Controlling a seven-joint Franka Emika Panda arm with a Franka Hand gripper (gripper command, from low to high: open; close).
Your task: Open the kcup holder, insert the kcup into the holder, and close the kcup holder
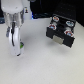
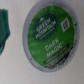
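The arm stands at the exterior view's left with its tool (image 1: 18,50) lowered to the white counter (image 1: 40,70). A small green patch shows at the fingertips there, which I judge to be the kcup (image 2: 51,37). The wrist view confirms this: the pod fills most of that picture, green foil lid facing the camera, printed lettering legible, resting on the pale surface. Whether the tool's fingers are closed on the pod or merely straddle it cannot be told from either view; no fingertip is clearly resolved.

The kcup holder (image 1: 61,31) sits well apart, toward the exterior view's right. Its tray appears drawn out, with 4 round pod slots visible and a light handle on the front face. I judge the opening step done and the insertion step in hand.

Handling assessment: the pod is likely light, with a thin plastic wall and a foil lid that could dent or puncture. Its smooth, tapering side may slip under a loose hold. The best purchase is across the side wall just beneath the rim, with moderate pressure.

The counter is plain, white and flat, offering little friction. A dark green object (image 2: 5,27) lies beside the pod in the wrist view; unidentifiable. The background is dark and blurred.
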